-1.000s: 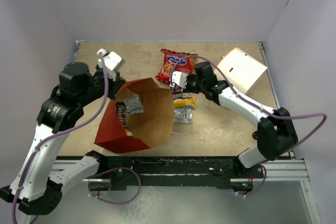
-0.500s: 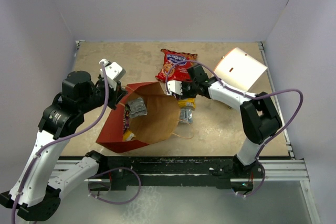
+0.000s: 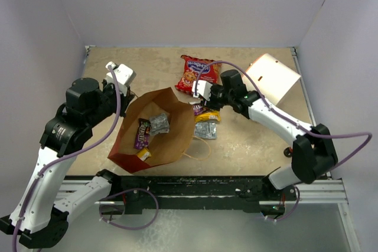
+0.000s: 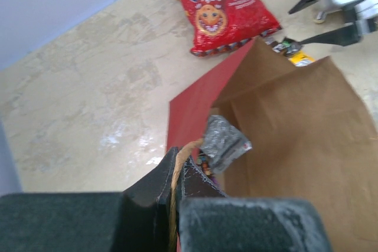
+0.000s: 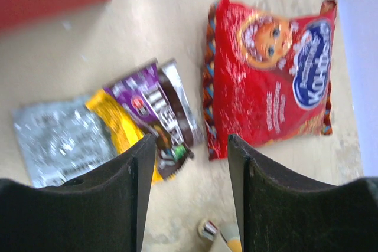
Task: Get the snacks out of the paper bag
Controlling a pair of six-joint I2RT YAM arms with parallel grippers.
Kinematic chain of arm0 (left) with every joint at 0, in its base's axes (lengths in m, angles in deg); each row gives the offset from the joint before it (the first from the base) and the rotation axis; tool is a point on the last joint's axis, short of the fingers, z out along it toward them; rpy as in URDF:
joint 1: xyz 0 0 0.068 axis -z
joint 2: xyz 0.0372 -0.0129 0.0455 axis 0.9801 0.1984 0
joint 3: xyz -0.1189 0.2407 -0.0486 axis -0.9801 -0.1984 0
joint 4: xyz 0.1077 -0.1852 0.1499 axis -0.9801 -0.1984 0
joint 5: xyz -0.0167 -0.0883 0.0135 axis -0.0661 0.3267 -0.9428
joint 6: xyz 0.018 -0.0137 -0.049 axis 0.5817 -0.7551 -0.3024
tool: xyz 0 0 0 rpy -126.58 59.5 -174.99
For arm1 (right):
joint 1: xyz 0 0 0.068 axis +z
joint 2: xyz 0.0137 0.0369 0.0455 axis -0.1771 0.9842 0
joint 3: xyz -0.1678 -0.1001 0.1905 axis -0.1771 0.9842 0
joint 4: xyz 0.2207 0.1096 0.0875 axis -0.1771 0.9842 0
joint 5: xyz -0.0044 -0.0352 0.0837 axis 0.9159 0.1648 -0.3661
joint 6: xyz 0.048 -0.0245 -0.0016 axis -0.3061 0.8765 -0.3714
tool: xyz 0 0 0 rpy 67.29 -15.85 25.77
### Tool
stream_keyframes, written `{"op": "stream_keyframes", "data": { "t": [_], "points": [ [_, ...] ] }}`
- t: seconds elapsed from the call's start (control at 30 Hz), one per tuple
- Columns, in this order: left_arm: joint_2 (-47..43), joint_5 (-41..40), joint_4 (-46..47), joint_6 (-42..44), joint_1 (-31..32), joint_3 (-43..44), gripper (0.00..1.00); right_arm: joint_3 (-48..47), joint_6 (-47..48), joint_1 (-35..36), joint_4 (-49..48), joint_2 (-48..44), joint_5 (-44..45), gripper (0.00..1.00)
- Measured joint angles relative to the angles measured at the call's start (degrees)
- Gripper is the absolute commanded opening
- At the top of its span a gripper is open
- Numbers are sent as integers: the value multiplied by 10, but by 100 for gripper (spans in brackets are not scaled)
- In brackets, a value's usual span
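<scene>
The paper bag [image 3: 177,140] lies on its side, red outside, brown inside, mouth open upward. My left gripper [image 3: 128,95] is shut on its thin brown handle at the back left rim; the left wrist view shows the cord pinched between the jaws [image 4: 176,172]. Inside lie a silver foil pack [image 3: 158,123] and a dark purple candy packet [image 3: 142,134]. My right gripper [image 3: 198,95] is open and empty, just right of the bag's rim, above a purple-and-yellow candy packet [image 5: 156,116] and a silver foil pack [image 5: 56,140]. The red cookie bag [image 3: 198,75] lies behind.
A white box [image 3: 273,78] lies at the back right. A loop handle [image 3: 198,153] trails on the table by the bag's near right side. A small dark object [image 3: 287,153] sits by the right arm's base. Walls close in on three sides.
My left gripper has shifted back and left with the handle, and the bag's mouth has moved. The snacks inside slid lower. My right arm folded in, then stretched out again.
</scene>
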Motion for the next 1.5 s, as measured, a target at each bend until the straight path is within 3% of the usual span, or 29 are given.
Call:
{"op": "stream_keyframes", "data": {
  "t": [0.17,0.4,0.53,0.77,0.9,1.1,1.3,1.5],
  "points": [
    [11,-57,12,63,0,0,0,7,-95,77,-58,-2,-8,57],
    [44,-174,52,174,0,5,0,-14,-220,159,-110,108,-19,58],
    [61,-228,95,248,0,9,0,-79,-290,188,-143,170,-21,58],
    [82,-236,160,313,0,22,0,-147,-410,220,-231,234,-21,58],
    [74,-164,146,259,-1,10,0,-121,-440,225,-252,232,-19,58],
    [-4,-35,86,78,-1,-89,1,4,-437,224,-231,171,8,59],
    [-76,30,45,-67,0,-150,5,154,-430,223,-207,14,51,61],
    [-69,33,25,-114,0,-127,3,205,-385,223,-202,-148,82,67]
  ]
}}
